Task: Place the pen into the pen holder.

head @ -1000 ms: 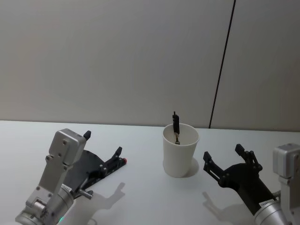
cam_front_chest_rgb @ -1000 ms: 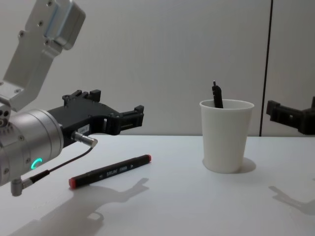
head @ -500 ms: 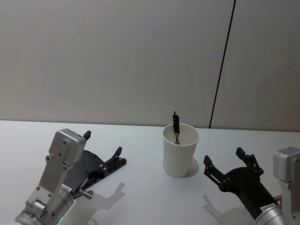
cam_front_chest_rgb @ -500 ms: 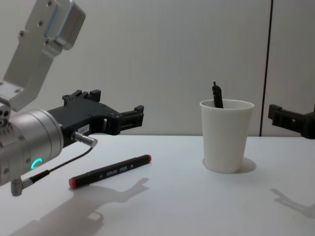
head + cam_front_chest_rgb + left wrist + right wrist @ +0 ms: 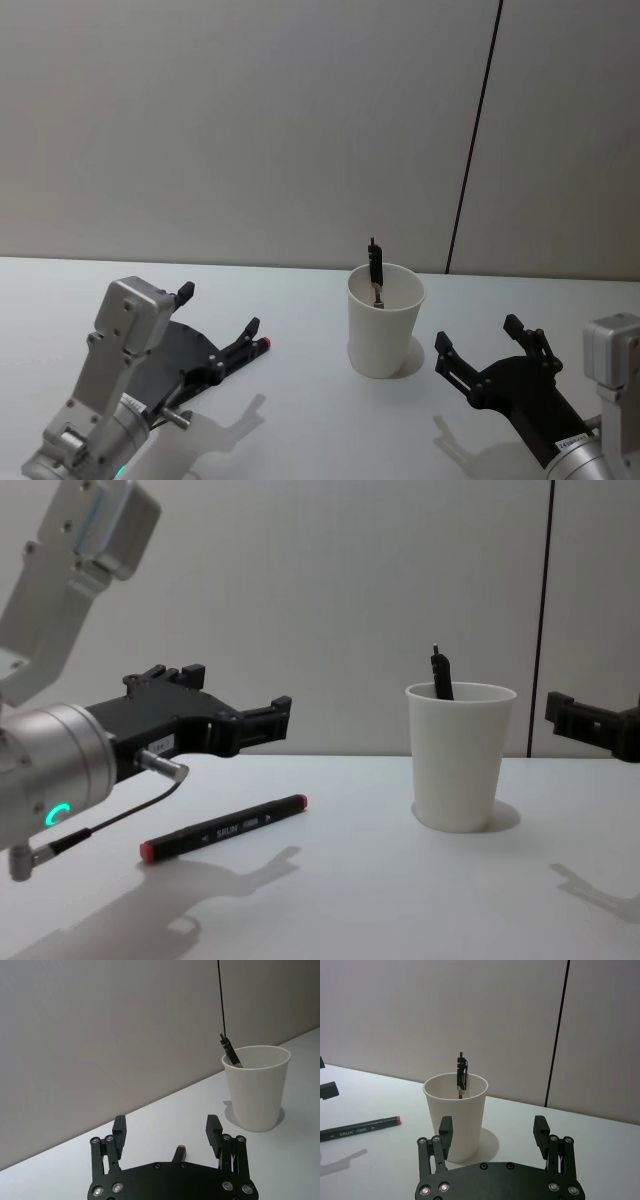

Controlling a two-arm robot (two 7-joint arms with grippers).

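A black marker pen [image 5: 225,827] with red ends lies flat on the white table, left of the pen holder [image 5: 460,755], a white paper cup. Another black pen [image 5: 441,675] stands inside the cup, its clip end above the rim. My left gripper [image 5: 240,690] hovers open above the lying pen, apart from it; the pen's red tip [image 5: 181,1148] peeks out under the gripper [image 5: 166,1122]. My right gripper [image 5: 477,333] is open and empty, low to the right of the cup [image 5: 385,320]. The right wrist view has the cup [image 5: 455,1115] and the lying pen [image 5: 360,1129].
The white table [image 5: 400,900] runs back to a grey wall with a dark vertical seam [image 5: 475,140]. Bare tabletop lies in front of the cup and between my two arms.
My right gripper has sunk a little and drawn back from the cup. My left arm has shifted slightly to the left. The lying pen and the cup have not moved.
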